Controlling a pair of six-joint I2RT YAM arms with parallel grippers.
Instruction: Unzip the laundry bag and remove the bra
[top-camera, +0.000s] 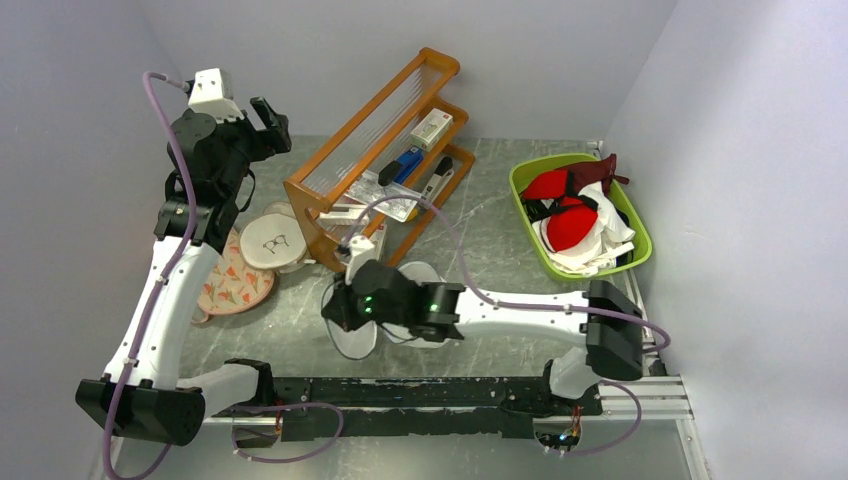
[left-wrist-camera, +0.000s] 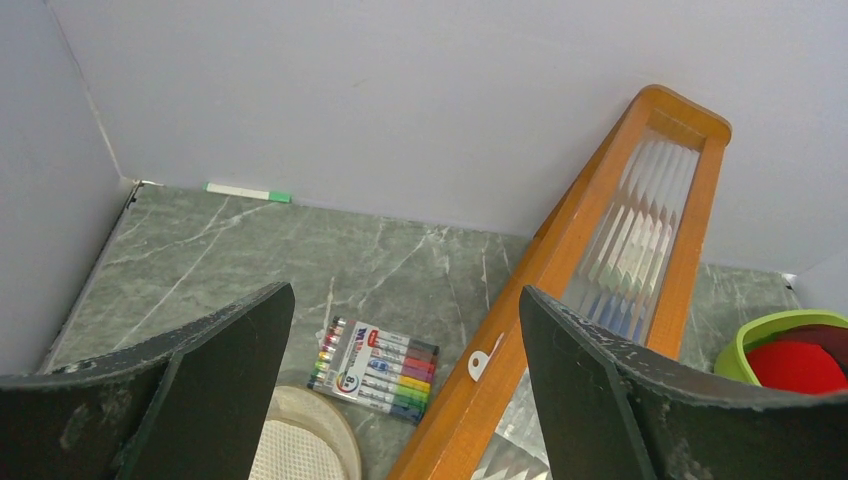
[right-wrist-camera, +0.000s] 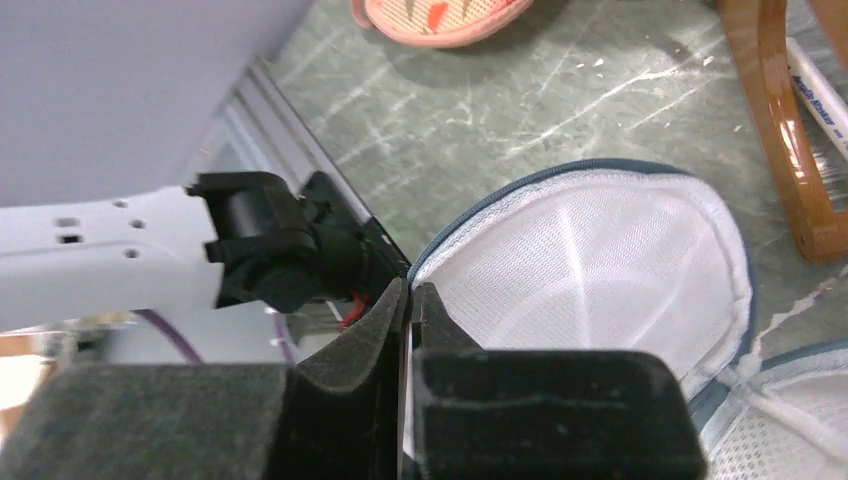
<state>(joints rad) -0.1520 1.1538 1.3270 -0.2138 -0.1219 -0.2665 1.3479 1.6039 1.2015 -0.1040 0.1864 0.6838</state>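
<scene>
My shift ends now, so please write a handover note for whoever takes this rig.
Left claw: open, empty, raised beside the wooden rack.
Right claw: shut, raised at the rim of the laundry bag; a pinch on it cannot be confirmed.
Laundry bag: unzipped, one half lifted, the other on the table, visible half empty.
Bra: in the green basket with other clothes.
Done: unzipping, removal, apparently. Left: back the right claw away.

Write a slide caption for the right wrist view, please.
Right gripper, fingers closed, at the rim of the opened white mesh laundry bag.
</scene>
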